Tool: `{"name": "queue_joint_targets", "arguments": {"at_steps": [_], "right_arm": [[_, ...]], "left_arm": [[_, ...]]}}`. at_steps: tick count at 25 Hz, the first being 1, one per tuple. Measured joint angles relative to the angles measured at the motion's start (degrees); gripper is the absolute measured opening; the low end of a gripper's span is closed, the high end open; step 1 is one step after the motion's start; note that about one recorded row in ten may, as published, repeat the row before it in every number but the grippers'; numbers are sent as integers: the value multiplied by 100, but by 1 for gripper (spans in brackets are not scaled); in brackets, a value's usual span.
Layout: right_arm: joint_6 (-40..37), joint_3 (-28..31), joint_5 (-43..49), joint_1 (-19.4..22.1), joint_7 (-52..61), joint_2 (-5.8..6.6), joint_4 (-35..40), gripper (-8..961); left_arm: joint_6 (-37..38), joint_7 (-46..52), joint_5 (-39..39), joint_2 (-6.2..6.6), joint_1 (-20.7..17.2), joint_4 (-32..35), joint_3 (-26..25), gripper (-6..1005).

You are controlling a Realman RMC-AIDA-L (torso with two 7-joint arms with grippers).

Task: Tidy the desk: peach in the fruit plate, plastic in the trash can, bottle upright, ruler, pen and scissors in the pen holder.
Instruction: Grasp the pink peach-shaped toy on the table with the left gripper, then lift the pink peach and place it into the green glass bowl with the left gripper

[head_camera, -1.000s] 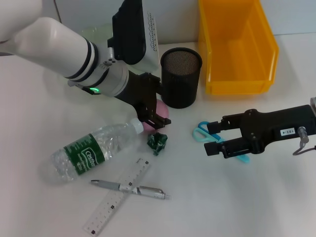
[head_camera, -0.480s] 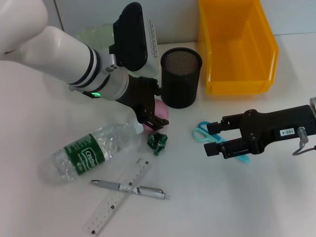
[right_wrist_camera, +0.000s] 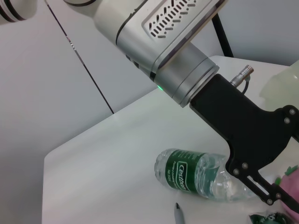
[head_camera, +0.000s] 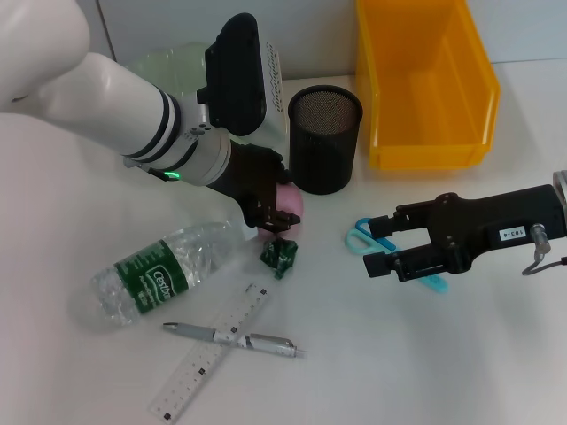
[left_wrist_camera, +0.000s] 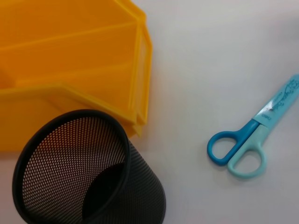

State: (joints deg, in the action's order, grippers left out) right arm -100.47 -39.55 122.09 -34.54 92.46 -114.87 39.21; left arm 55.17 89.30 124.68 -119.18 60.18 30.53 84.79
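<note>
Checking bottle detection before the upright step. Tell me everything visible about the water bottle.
The bottle is clear, crinkled plastic with a dark green label printed in white and a white cap. It lies on its side on the white table, not upright, cap end pointing toward the peach and the left gripper, base toward the robot's left. It looks nearly empty. The ruler and pen lie nearer the robot, apart from it. Whether the cap touches the gripper cannot be told.

I see the pen holder (head_camera: 325, 137) left of the bin (head_camera: 423, 84); the scissors (head_camera: 372, 241) lie in front, the bottle (head_camera: 159, 273) far left, with the pen (head_camera: 235, 338) crossing the ruler (head_camera: 209, 363).
</note>
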Motion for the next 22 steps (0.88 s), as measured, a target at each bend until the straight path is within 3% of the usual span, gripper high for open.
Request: {"name": "queue_joint_targets", "arguments": {"at_steps": [9, 14, 22], "right_arm": [[-1, 0, 5, -9, 0, 0, 10, 708], [-3, 0, 8, -4, 0, 0, 1, 707], [-5, 0, 8, 12, 0, 0, 9, 705]], "left_arm": [[-136, 38, -21, 0, -14, -3, 189, 554], [-150, 68, -139, 0, -36, 70, 163, 353], [169, 322, -173, 44, -416, 803, -123, 194]]}}
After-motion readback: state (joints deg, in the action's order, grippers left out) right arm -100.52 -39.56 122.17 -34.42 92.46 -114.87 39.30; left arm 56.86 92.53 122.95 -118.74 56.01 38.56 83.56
